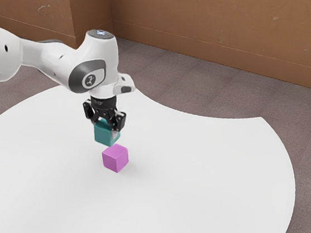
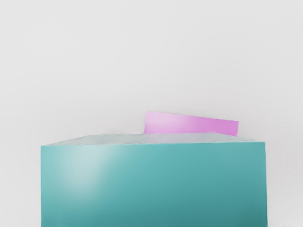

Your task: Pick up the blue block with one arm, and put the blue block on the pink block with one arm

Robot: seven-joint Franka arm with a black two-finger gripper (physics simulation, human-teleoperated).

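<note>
My black gripper point(image 1: 105, 126) is shut on the teal-blue block point(image 1: 104, 134), which hangs between the fingers just off the white table. The pink block point(image 1: 115, 158) rests on the table just below and toward the exterior view's right of the held block, very close to it. In the wrist view the blue block point(image 2: 151, 184) sits large right under my hand, and a strip of the pink block point(image 2: 189, 124) peeks out beyond its far edge.
The white round table point(image 1: 205, 173) spreads wide toward the exterior view's right and front. Grey carpet point(image 1: 231, 91) and a brown wall point(image 1: 222, 23) lie behind it. My white arm point(image 1: 38, 61) comes in from the upper left.
</note>
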